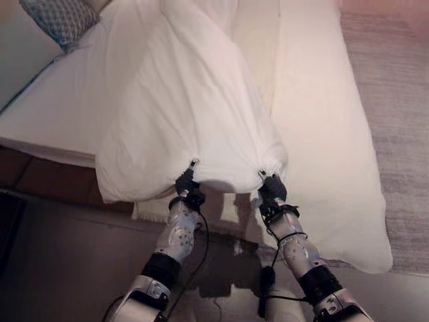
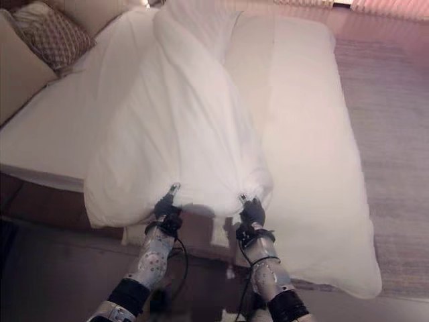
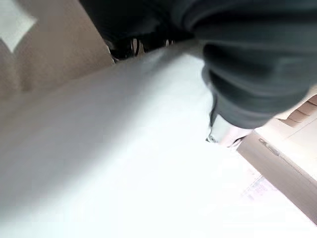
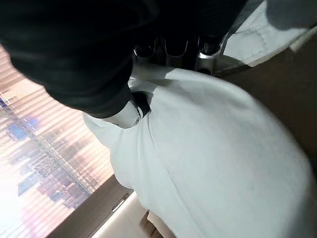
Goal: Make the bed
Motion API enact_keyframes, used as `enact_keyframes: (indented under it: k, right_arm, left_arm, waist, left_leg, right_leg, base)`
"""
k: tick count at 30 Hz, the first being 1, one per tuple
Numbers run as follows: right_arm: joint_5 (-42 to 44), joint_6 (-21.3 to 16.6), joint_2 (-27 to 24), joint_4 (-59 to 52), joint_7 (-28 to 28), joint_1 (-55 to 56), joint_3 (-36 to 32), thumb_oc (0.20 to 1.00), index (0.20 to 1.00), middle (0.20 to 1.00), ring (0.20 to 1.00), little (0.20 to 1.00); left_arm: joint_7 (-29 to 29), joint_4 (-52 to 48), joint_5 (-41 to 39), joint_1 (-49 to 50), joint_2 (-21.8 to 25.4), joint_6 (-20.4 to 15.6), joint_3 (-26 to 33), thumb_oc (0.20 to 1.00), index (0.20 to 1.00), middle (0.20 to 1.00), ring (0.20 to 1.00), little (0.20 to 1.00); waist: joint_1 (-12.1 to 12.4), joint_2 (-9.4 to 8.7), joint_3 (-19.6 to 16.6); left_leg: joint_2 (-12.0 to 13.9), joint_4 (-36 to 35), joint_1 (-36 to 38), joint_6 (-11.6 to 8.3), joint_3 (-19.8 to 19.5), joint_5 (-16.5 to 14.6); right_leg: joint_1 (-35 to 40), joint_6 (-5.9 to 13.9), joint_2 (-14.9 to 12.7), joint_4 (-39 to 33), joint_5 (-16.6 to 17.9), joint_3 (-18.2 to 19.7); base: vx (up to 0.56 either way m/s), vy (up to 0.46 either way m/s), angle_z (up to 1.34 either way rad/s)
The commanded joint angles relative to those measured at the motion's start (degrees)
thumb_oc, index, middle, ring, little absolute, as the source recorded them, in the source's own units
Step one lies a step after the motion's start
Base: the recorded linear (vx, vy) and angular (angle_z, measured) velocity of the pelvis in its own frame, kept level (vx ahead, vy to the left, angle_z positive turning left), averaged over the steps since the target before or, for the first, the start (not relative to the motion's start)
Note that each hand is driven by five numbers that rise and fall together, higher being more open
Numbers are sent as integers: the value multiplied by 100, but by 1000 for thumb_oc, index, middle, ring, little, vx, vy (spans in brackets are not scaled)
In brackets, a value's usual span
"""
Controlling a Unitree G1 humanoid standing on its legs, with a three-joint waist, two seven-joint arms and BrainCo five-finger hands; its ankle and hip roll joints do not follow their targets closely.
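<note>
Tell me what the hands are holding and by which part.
Both the left hand and the right hand pinch the white duvet along its near edge, at the long side of the bed.

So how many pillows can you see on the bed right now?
At least 2: a patterned pillow and a plain one at the bed's far left corner. The bunched white duvet may hide more.

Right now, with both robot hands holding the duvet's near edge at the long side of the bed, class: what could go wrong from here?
1. The duvet is bunched into a narrow ridge; pulling on could leave it lopsided.
2. The left robot hand and right robot hand pinch only the edge, so it might slip free.
3. Its left corner hangs off the bed and may drag on the floor.
</note>
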Motion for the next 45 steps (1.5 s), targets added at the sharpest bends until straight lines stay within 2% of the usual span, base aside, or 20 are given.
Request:
enact_keyframes:
  k: [1,2,5,7,8,9,15,20,21,24,28,29,31,33,34,35,36,37,39,45]
  right_arm:
    - [81,-399,-437,219,-236,388,-801,200,200,200,200,200]
    - [82,-400,-434,221,-235,383,-802,200,200,200,200,200]
    - [169,-426,-333,464,-219,275,-715,200,200,200,200,200]
    - [162,-407,-201,627,-195,280,-603,200,200,200,200,200]
    - [163,-408,-200,628,-194,281,-601,200,200,200,200,200]
    - [185,-405,-154,688,-147,326,-551,200,200,200,200,200]
    - [371,-455,-130,898,-207,390,-387,200,200,200,200,200]
    - [308,-404,-243,919,-230,519,-447,200,200,200,200,200]
    - [298,-359,-271,939,-211,606,-484,200,200,200,200,200]
    - [262,-312,-286,1030,-203,610,-501,200,200,200,200,200]
    - [285,-268,-309,1082,-215,680,-560,200,200,200,200,200]
    - [284,-247,-360,1048,-212,744,-603,200,200,200,200,200]
    - [257,-216,-424,950,-211,778,-632,200,200,200,200,200]
    - [234,-210,-450,926,-195,786,-673,200,200,200,200,200]
    - [145,-146,-501,821,-151,767,-703,200,200,200,200,200]
    - [145,-146,-501,821,-151,767,-703,200,200,200,200,200]
    - [83,-68,-483,770,-105,899,-759,200,200,200,200,200]
    - [82,-67,-482,769,-106,901,-760,200,200,200,200,200]
    - [-53,-94,-426,803,-114,864,-759,200,200,200,200,200]
    - [-196,-143,-378,1118,-38,730,-667,200,200,200,200,200]
  left_arm:
    - [186,-563,209,612,1055,-920,1403,200,200,200,200,200]
    - [186,-562,209,609,1058,-920,1404,200,200,200,200,200]
    - [151,-525,210,706,1016,-838,1391,200,200,200,200,200]
    - [175,-596,289,819,1023,-714,1412,200,200,200,200,200]
    - [177,-599,290,823,1024,-713,1412,200,200,200,200,200]
    - [168,-556,315,858,1025,-656,1407,200,200,200,200,200]
    - [193,-543,385,1030,855,-575,1448,200,200,200,200,200]
    - [132,-503,409,1079,736,-514,1404,200,200,200,200,200]
    - [145,-453,463,1102,748,-501,1394,200,200,200,200,200]
    - [163,-347,481,1153,772,-480,1447,200,200,200,200,200]
    - [217,-227,500,1279,845,-457,1542,200,200,200,200,200]
    - [244,-144,517,1309,856,-440,1538,200,200,200,200,200]
    - [212,-66,520,1298,900,-415,1515,200,200,200,200,200]
    - [210,-31,546,1276,908,-422,1490,200,200,200,200,200]
    - [150,5,531,1219,939,-423,1405,200,200,200,200,200]
    - [150,5,531,1219,939,-423,1404,200,200,200,200,200]
    - [97,5,617,1200,947,-384,1279,200,200,200,200,200]
    - [97,5,617,1201,948,-383,1278,200,200,200,200,200]
    - [101,120,681,1122,1017,-360,1199,200,200,200,200,200]
    - [18,192,977,1162,1181,-215,1145,200,200,200,200,200]
  waist:
    - [286,15,-665]
    - [273,-3,-674]
    - [398,196,-707]
    - [556,167,-806]
    - [557,163,-795]
    - [597,18,-875]
    - [733,41,-1026]
    - [627,184,-887]
    - [494,132,-872]
    - [429,111,-977]
    - [443,176,-1139]
    - [411,241,-1223]
    - [412,324,-1262]
    - [429,362,-1258]
    - [382,333,-1256]
    - [383,332,-1256]
    - [339,205,-1220]
    - [347,199,-1227]
    - [338,161,-1162]
    - [320,454,-1044]
  left_leg:
    - [-278,204,-213,611,499,-398]
    - [-302,189,-227,617,494,-375]
    - [-555,-367,-226,806,655,40]
    - [-804,-816,-107,879,770,337]
    - [-806,-824,-87,876,773,336]
    - [-1017,-874,-98,871,833,446]
    - [-1429,-668,-488,789,827,730]
    - [-1266,449,-782,595,1012,513]
    - [-964,986,-770,742,1075,246]
    - [-654,852,-687,808,788,188]
    - [-55,45,-344,636,-23,571]
    - [411,-408,-228,465,-223,909]
    - [534,-564,-98,340,-502,924]
    - [522,-479,-135,255,-667,960]
    - [243,-123,-165,284,-625,432]
    - [242,-120,-165,285,-625,431]
    - [-103,248,-234,429,-394,-49]
    - [-110,267,-248,435,-384,-59]
    - [-361,299,-240,664,-98,-186]
    - [-646,-890,382,937,327,280]
  right_leg:
    - [-408,3,-312,-1164,1979,-474]
    - [-421,5,-335,-1167,1987,-478]
    - [-336,-251,178,-58,952,-587]
    - [-39,-473,1014,641,-9,-839]
    - [-28,-474,1010,652,-22,-836]
    - [194,-564,1835,500,-469,-515]
    - [723,-1087,2528,-705,-642,325]
    - [843,-1085,2209,-816,-627,-54]
    - [804,-1005,1898,-813,-520,-171]
    - [777,-901,1685,-882,-433,-198]
    - [797,-747,1412,-907,-391,21]
    - [851,-618,1234,-897,-387,120]
    - [895,-518,1120,-869,-393,308]
    - [914,-466,1025,-825,-366,363]
    - [954,-309,632,-725,-237,442]
    - [954,-308,631,-725,-238,442]
    - [901,-236,131,-609,419,496]
    - [888,-230,123,-607,421,508]
    - [413,-393,-135,-189,1254,638]
    - [-31,-624,512,850,410,-407]
  base:
    - [-291,627,-1]
    - [-290,706,-80]
    - [-202,525,-65]
    - [-190,443,16]
    - [-120,236,-3]
    - [-114,197,-12]
    - [-139,149,6]
    - [-108,158,43]
    - [-66,127,34]
    - [11,257,33]
    - [149,350,-22]
    - [134,321,-5]
    - [211,590,-4]
    - [163,593,-25]
    - [105,454,-31]
    - [171,951,8]
    - [66,502,20]
    - [83,713,27]
    - [18,704,-4]
    - [54,530,-45]
